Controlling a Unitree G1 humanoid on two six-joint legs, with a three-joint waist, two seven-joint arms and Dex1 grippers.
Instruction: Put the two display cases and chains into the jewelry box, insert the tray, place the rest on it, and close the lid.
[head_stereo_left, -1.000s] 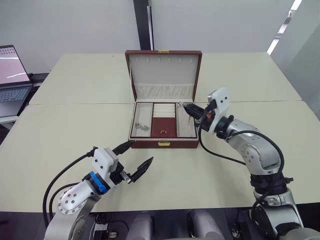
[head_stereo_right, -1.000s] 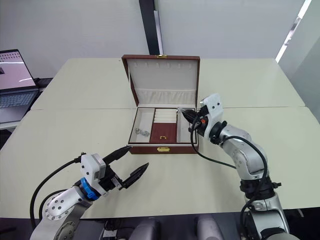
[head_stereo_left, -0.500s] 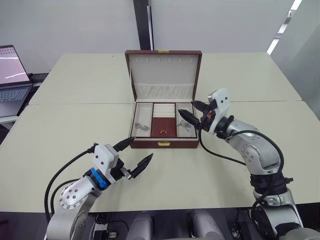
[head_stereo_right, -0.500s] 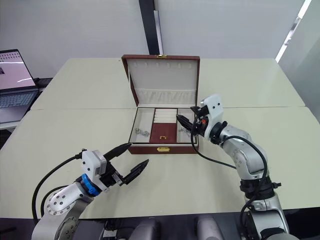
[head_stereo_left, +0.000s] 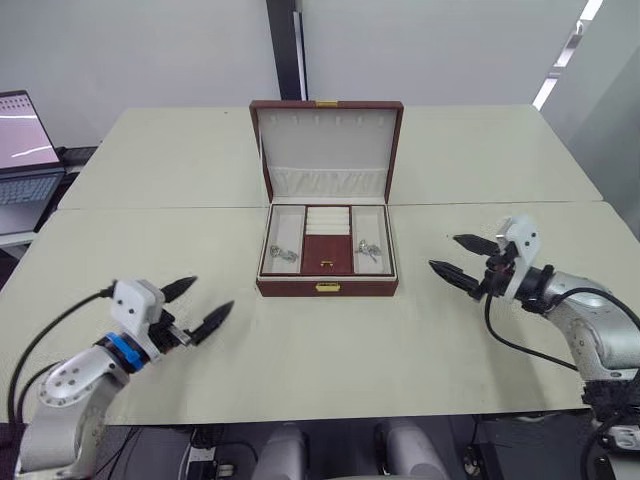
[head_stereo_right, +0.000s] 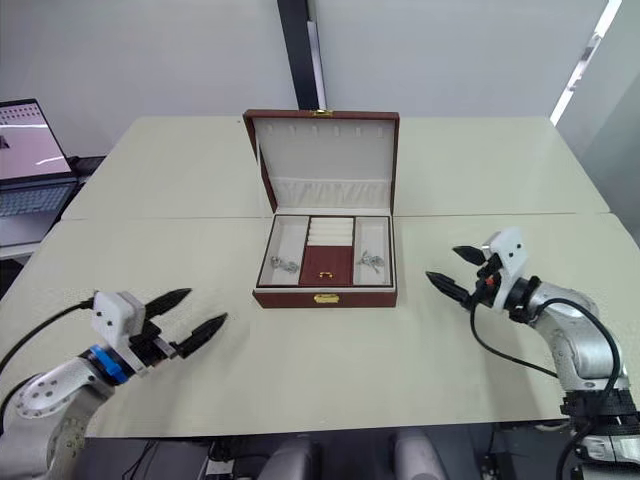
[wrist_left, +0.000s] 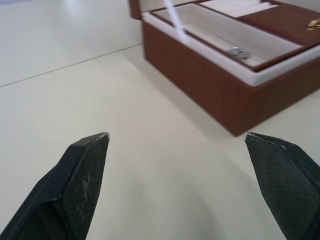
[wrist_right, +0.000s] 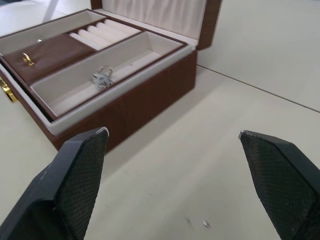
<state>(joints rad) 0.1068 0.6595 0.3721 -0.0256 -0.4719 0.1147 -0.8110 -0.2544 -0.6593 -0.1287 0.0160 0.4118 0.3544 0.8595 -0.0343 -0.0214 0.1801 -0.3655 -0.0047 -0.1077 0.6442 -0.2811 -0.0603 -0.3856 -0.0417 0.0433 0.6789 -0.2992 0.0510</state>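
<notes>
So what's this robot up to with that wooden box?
It is packing a reddish-brown wooden jewelry box on the cream table. The compartmented tray sits inside, small silver pieces lie in its side compartments, and the hinged lid stands open. Both the left gripper and right gripper hang open and empty, either side of the box.

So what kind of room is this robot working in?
Probably an office or lab: pale tables pushed together, an open laptop on a side desk, plain walls. The jewelry box sits open on the table.
</notes>
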